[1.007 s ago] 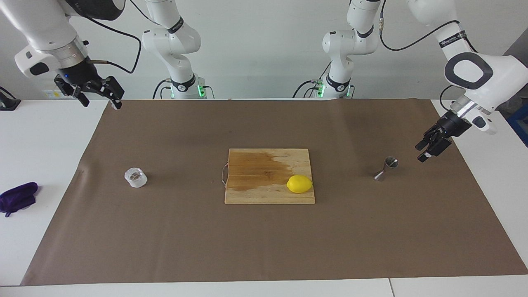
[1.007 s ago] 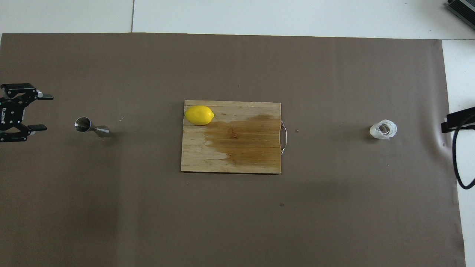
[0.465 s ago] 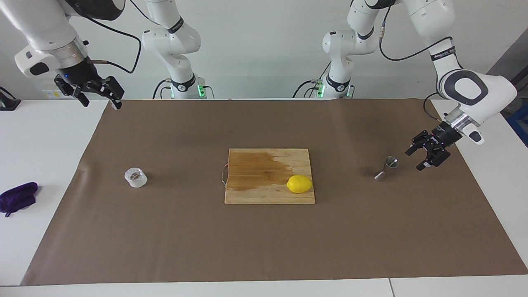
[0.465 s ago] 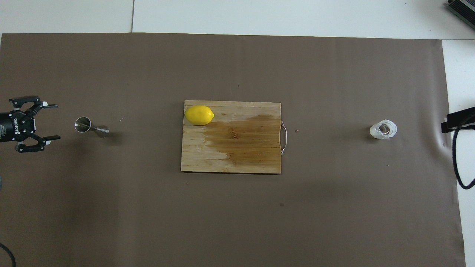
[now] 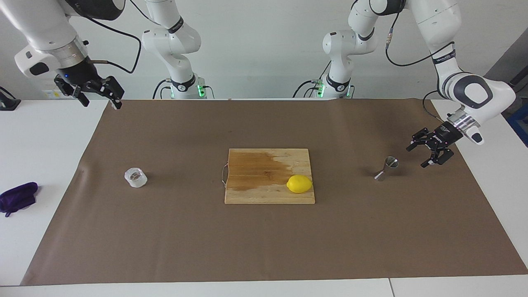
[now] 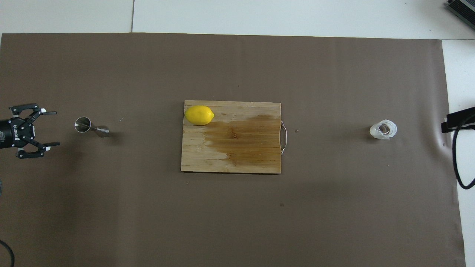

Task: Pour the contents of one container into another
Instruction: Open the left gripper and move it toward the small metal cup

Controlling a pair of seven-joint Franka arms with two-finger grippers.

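Jaws spread wide and holding nothing, our left gripper point(image 5: 416, 153) hangs low beside the steel jigger point(image 5: 386, 168), not touching it, at the left arm's end of the brown paper mat point(image 5: 264, 247). Our right gripper point(image 5: 116, 100) waits raised over the mat's edge at its own end, fingers apart as far as we can judge. The glass cup point(image 5: 135, 177) stands on the mat there, well apart from it. Between cup and jigger, a lemon point(image 5: 299, 184) rests on the stained cutting board point(image 5: 255, 194).
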